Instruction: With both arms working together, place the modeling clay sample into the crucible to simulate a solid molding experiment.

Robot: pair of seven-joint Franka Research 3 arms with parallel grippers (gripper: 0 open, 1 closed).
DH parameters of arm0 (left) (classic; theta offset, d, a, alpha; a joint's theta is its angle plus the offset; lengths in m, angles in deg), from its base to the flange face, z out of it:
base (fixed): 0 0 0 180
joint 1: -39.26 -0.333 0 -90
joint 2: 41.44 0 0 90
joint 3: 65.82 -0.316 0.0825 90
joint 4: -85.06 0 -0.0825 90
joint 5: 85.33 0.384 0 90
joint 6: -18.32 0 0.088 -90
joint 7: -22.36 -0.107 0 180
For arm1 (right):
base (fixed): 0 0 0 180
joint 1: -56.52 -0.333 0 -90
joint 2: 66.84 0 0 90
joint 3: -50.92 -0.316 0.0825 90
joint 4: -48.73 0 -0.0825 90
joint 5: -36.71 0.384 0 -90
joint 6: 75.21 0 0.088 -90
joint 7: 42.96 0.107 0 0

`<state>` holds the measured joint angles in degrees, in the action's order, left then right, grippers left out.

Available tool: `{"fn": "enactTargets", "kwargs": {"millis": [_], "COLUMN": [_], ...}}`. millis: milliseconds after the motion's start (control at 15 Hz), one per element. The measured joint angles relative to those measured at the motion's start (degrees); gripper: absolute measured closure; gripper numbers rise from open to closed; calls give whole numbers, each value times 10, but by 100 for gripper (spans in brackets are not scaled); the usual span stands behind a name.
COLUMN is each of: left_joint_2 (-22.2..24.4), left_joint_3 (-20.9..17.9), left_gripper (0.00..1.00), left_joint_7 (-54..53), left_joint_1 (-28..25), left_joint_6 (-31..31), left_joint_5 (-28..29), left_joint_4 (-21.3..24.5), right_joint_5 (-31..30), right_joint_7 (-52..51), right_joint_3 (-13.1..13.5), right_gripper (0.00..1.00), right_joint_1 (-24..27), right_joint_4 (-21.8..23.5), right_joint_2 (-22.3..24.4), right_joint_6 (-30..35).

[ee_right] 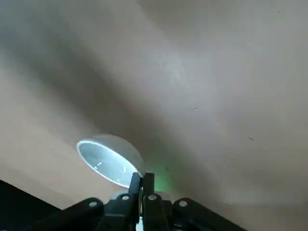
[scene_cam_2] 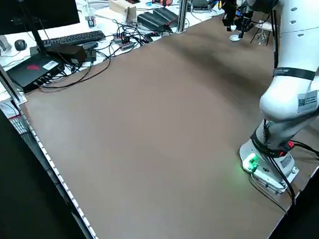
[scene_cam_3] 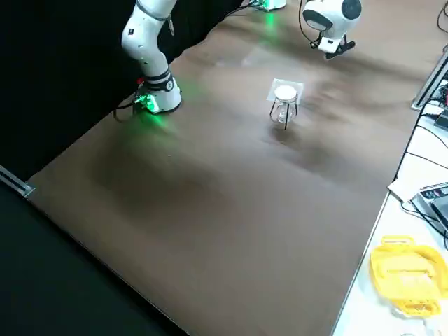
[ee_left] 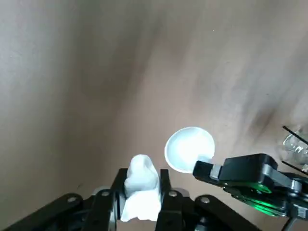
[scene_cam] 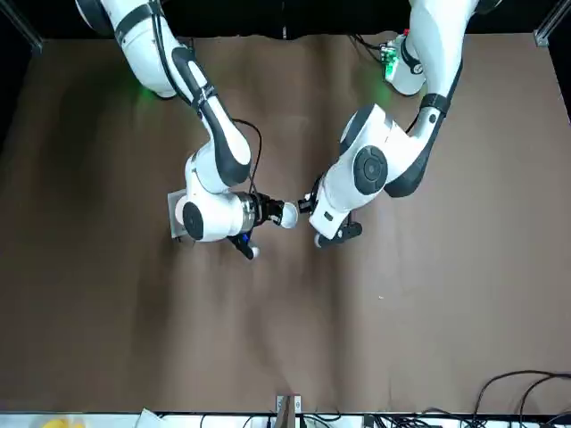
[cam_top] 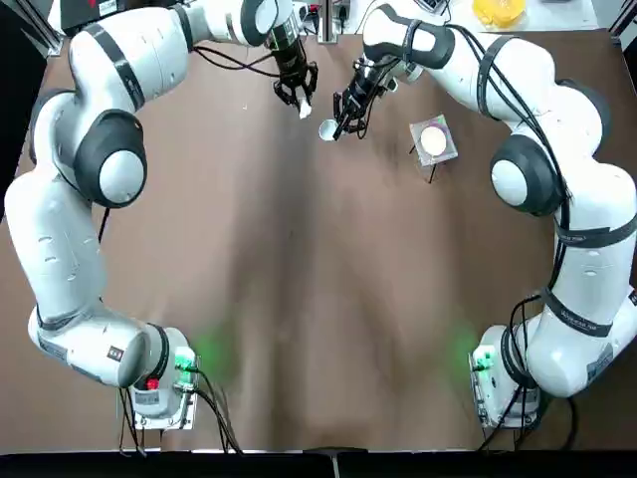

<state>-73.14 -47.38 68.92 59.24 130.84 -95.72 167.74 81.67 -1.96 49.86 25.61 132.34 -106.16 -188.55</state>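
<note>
At the table's far middle, my left gripper (cam_top: pixel 302 103) is shut on the modeling clay sample (cam_top: pixel 304 109), a small white lump held between its fingers (ee_left: pixel 115 192) in the left wrist view (ee_left: pixel 141 183). Just to its right, the crucible (cam_top: pixel 326 129), a small white round cup, is held by its rim in my shut right gripper (cam_top: pixel 337 126). The right wrist view shows the crucible (ee_right: pixel 109 159) tilted, its open mouth showing, with the fingertips (ee_right: pixel 148 183) pinching its edge. In the left wrist view the crucible (ee_left: pixel 188 148) lies close beyond the clay, apart from it.
A square grey mesh stand (cam_top: pixel 434 140) on thin legs, with a white round patch on top, stands right of the grippers. Cables, a keyboard and boxes (scene_cam_2: pixel 80 40) lie beyond the table's far edge. A yellow object (scene_cam_3: pixel 406 269) sits off the table.
</note>
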Motion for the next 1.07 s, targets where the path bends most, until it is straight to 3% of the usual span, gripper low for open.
{"fn": "enactTargets", "kwargs": {"millis": [333,1067], "left_joint_2": [-13,-42], "left_joint_3": [0,0], "left_gripper": [67,64], "left_joint_7": [8,8], "left_joint_1": [11,31], "left_joint_6": [45,53], "left_joint_5": [0,0], "left_joint_4": [0,1], "right_joint_5": [0,1], "right_joint_7": [-48,-114], "right_joint_3": [0,-7], "right_gripper": [96,96], "right_joint_1": [0,2], "right_joint_4": [-2,-18], "right_joint_2": [0,0], "right_joint_6": [2,3]}}
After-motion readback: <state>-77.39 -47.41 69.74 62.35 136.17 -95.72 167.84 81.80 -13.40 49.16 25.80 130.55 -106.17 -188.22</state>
